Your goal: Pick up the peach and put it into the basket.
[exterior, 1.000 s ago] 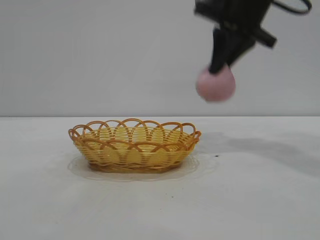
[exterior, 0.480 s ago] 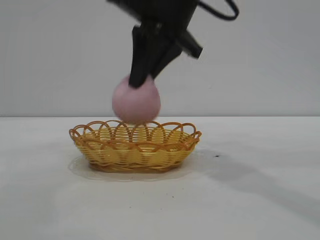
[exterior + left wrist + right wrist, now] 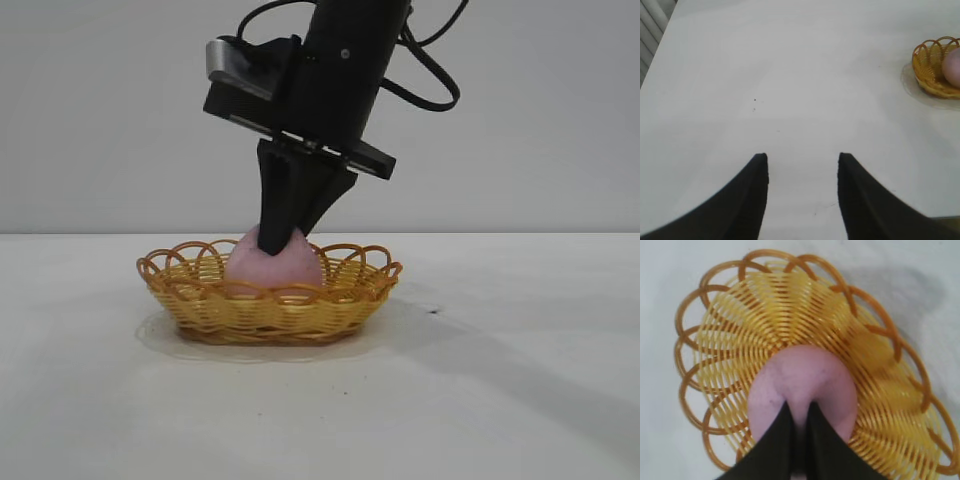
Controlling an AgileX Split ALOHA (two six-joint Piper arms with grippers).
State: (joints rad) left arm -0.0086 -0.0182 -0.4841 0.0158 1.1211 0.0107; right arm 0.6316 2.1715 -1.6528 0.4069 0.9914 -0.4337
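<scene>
The dusty-pink peach (image 3: 272, 268) sits low inside the yellow-orange wicker basket (image 3: 200, 300), its top showing above the looped rim. My right gripper (image 3: 276, 240) comes down from above and is shut on the peach's top. In the right wrist view the two black fingers pinch the peach (image 3: 802, 382) over the basket's woven floor (image 3: 740, 325). My left gripper (image 3: 802, 159) is open and empty over bare table, far from the basket (image 3: 930, 70); the peach (image 3: 952, 67) shows at that view's edge.
The white table (image 3: 500, 380) spreads all around the basket. A small dark speck (image 3: 433, 312) lies on it to the right of the basket. A plain grey wall stands behind.
My right gripper has carried the peach leftward from the upper right and lowered it down into the basket. The left gripper has no earlier view.
</scene>
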